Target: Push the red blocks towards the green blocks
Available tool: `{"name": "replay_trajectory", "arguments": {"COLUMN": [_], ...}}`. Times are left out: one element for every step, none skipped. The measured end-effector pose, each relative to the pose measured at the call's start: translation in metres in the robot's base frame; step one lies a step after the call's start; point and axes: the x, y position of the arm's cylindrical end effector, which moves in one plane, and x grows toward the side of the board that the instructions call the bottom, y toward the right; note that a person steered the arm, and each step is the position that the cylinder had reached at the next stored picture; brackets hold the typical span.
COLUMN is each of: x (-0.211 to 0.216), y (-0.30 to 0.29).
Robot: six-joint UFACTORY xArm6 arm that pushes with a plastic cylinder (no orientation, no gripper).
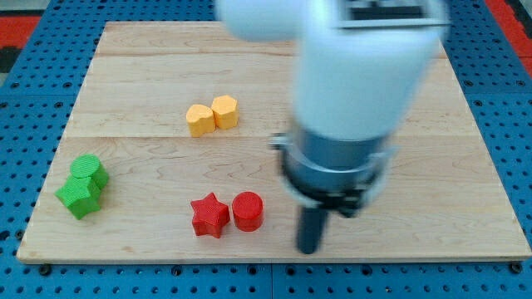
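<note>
A red star block (209,215) and a red round block (248,210) sit side by side, touching, near the view's bottom centre of the wooden board (274,75). Two green blocks (83,187) are bunched together at the view's left: an upper one (89,172) and a lower star-like one (78,198). My tip (308,248) is down at the board, to the right of the red round block with a gap between them. The big white and grey arm body hides the board above the tip.
Two yellow blocks (213,115) touch each other at the view's upper middle, a heart-like one (199,120) left and a hexagonal one (225,110) right. The board's bottom edge runs just below the tip. Blue matting surrounds the board.
</note>
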Motion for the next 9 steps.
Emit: {"name": "replay_trajectory", "arguments": {"x": [0.0, 0.0, 0.0, 0.0, 0.0, 0.0, 0.0, -0.003, -0.034], "y": [-0.083, -0.118, -0.115, -0.081, -0.064, -0.054, -0.044, 0.01, -0.022]}}
